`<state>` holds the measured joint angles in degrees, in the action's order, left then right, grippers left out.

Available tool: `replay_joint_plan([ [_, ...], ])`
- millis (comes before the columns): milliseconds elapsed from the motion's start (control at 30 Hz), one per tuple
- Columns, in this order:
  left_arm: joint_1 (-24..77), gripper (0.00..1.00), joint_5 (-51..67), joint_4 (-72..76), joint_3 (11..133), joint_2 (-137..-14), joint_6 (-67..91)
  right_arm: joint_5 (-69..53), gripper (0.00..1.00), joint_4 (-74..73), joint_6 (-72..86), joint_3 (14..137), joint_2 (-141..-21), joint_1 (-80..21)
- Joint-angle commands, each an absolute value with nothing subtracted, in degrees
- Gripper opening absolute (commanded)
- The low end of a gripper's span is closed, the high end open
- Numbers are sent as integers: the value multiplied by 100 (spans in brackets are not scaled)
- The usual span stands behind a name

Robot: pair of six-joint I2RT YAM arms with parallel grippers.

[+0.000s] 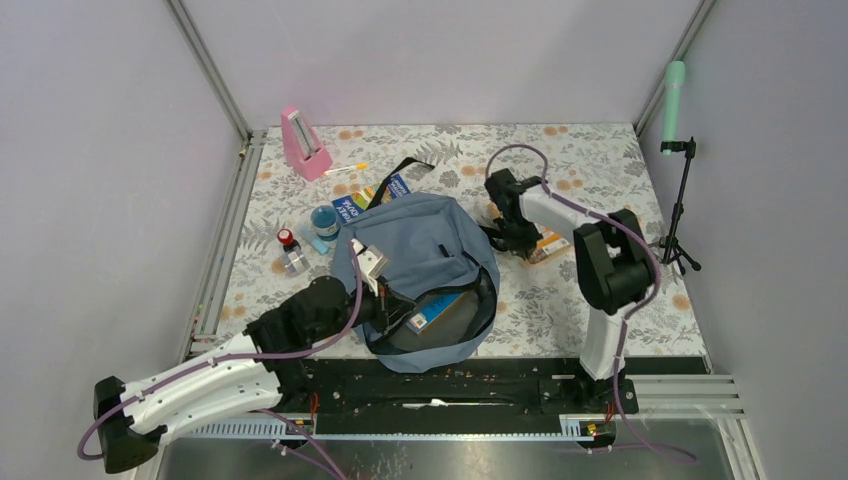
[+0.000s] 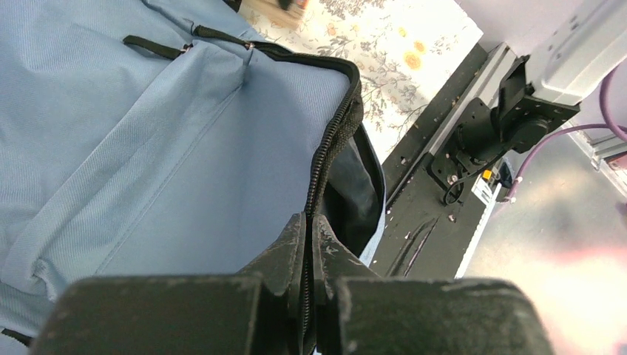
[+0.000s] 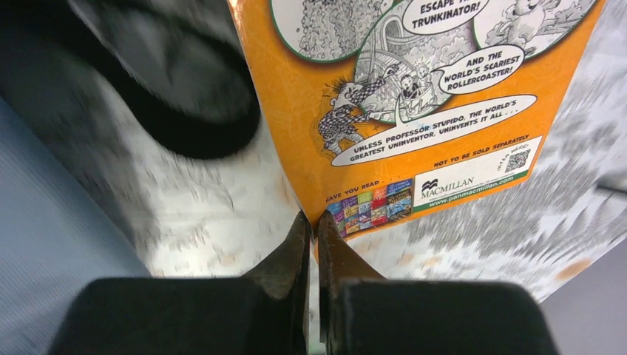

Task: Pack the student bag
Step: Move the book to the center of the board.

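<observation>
The student bag (image 1: 425, 245), grey-blue, lies in the middle of the table with its dark-lined mouth facing the near edge. A blue and orange book (image 1: 438, 310) shows inside the mouth. My left gripper (image 1: 392, 306) is shut on the bag's zipper edge (image 2: 325, 148) at the left side of the mouth; in the left wrist view the zipper runs between the closed fingertips of the gripper (image 2: 310, 219). My right gripper (image 1: 522, 240) is to the right of the bag, shut on the near corner of an orange book (image 3: 414, 96) that lies on the table (image 1: 548, 246).
Left of the bag are a blue-lidded jar (image 1: 324, 220), a small red-capped bottle (image 1: 290, 250), blue booklets (image 1: 395, 187), a pen (image 1: 345, 169) and a pink stand (image 1: 303, 143). A black strap (image 3: 185, 111) curls beside the orange book. A tripod with a green microphone (image 1: 676, 95) stands off the table's right side.
</observation>
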<state>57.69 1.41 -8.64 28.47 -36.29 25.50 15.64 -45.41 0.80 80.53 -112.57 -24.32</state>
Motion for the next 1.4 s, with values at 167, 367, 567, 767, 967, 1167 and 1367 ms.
replay_joint_plan([
  [167,5776,0,303,-1503,3696,-3890,2262,968,0,-4455,1420,5931,-9180,-2500],
  [367,5620,0,857,-2496,5061,-4767,1290,1152,12,-4261,1343,5487,-8169,-2633],
  [567,5553,0,1136,-2289,5353,-4923,740,1204,64,-4234,1409,5396,-7797,-2688],
  [767,5348,0,1336,-2266,5429,-4983,-80,1595,79,-3999,1575,5295,-8259,-2711],
  [967,4735,0,1670,-2059,5342,-5211,-142,1777,87,-3826,1935,5369,-8765,-2773],
  [1167,4501,0,1713,-1915,5113,-5031,-46,2177,88,-4199,2206,5673,-9318,-2793],
  [1367,4431,0,1595,-2087,5085,-4995,-20,2381,89,-4410,2436,5827,-9545,-2782],
])
